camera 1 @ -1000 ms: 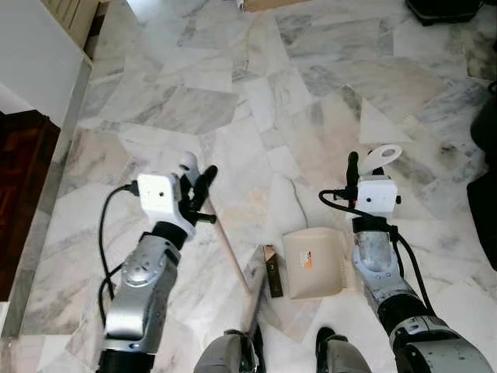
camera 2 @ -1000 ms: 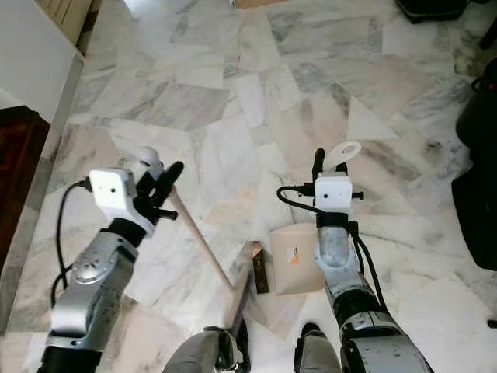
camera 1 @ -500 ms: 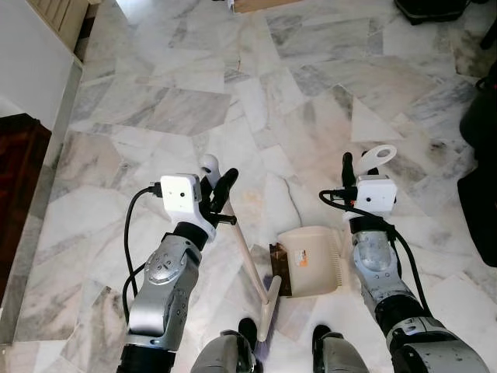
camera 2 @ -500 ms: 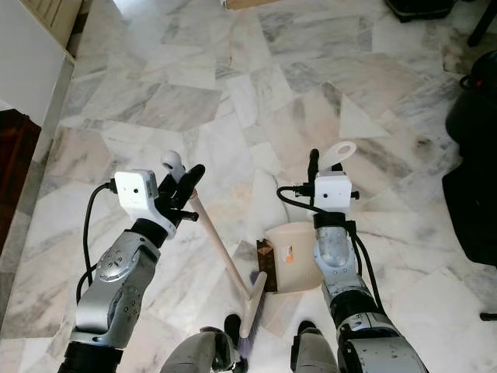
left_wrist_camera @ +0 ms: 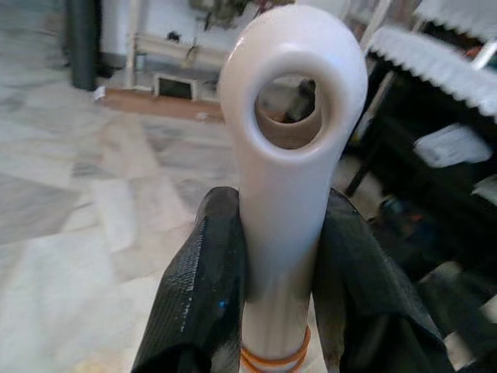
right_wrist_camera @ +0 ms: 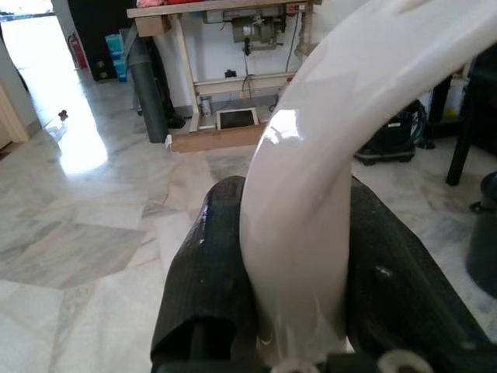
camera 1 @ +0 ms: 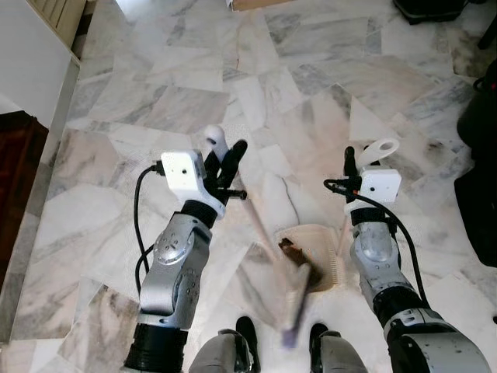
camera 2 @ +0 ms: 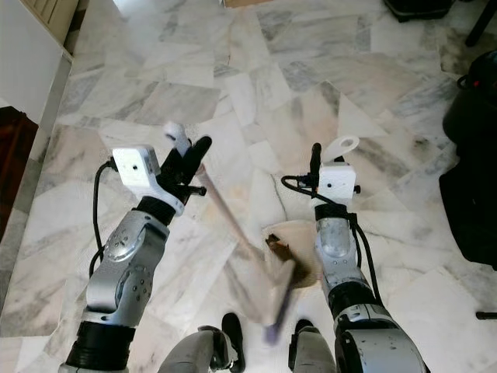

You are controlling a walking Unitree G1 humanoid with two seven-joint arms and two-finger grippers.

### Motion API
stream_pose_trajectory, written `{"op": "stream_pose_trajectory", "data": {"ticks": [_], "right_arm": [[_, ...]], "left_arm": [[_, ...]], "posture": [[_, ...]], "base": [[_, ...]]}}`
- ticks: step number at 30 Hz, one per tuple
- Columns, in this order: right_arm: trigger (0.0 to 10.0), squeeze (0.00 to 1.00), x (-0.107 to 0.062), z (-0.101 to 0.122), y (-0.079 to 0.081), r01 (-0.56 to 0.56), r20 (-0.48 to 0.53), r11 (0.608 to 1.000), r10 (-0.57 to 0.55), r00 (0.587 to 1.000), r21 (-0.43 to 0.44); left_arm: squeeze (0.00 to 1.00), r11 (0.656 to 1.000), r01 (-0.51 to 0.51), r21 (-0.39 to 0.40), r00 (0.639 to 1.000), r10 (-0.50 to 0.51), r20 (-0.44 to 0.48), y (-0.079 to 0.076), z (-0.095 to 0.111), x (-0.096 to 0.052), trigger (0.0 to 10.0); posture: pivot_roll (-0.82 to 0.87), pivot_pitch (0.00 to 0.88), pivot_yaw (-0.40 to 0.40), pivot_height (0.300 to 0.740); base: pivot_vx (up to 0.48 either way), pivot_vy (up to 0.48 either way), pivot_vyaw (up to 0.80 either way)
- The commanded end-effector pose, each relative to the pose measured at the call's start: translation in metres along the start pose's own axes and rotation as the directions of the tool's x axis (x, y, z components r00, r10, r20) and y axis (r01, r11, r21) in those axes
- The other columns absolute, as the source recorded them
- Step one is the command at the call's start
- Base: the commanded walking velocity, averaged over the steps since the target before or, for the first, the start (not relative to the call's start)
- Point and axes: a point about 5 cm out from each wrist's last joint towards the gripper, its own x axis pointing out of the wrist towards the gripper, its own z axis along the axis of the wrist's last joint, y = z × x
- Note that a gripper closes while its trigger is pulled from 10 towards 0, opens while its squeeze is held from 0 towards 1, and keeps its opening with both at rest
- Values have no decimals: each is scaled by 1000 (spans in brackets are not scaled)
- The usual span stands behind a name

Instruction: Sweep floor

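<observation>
While my left pincer (camera 1: 227,151) is clamped on the pale top of the broom handle (left_wrist_camera: 289,155), both black fingers pressed to its sides just under the hanging hole, the broom (camera 1: 268,233) runs down across the marble floor (camera 1: 311,70) to a head (camera 1: 293,299) that is smeared with motion blur near the robot's feet. My right pincer (camera 1: 363,155) is closed around the white looped handle of the dustpan (camera 1: 314,252), which sits on the floor between the two arms with a small brown box at its mouth. I worry most about that box: the brush end looks to be moving fast, and a stroke that overshoots could flick the box over the back edge or knock the pan sideways, since I hold it only by the far tip of its long handle. The broom grip is also high up, so the head has a lot of leverage and could twist in my fingers. Its sweep passes close to the feet, so a clipped shoe is possible. I cannot tell whether the pan's lip lies flat on the tile; any gap would let grit slide under.
</observation>
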Motion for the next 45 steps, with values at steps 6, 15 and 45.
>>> {"op": "stream_pose_trajectory", "data": {"ticks": [6, 15, 45], "right_arm": [[10000, 0, -15, -23, 10, 34, -151, 996, -21, 988, 86], [10000, 0, -18, -28, 1, 78, -182, 993, -61, 981, 86], [10000, 0, -42, -12, -28, 141, -15, 983, -140, 990, 119]], "left_arm": [[0, 997, -6, 83, 997, -1, 83, 18, 27, -2, 10000], [0, 980, -49, 193, 983, 13, 185, 31, 61, -1, 10000], [0, 764, -346, 545, 922, 386, 45, 125, 17, -100, 10000]], "posture": [[170, 198, 186, 740], [174, 102, 163, 740], [51, 0, 92, 740]], "base": [[0, 0, 0], [0, 0, 0], [0, 0, 0]]}}
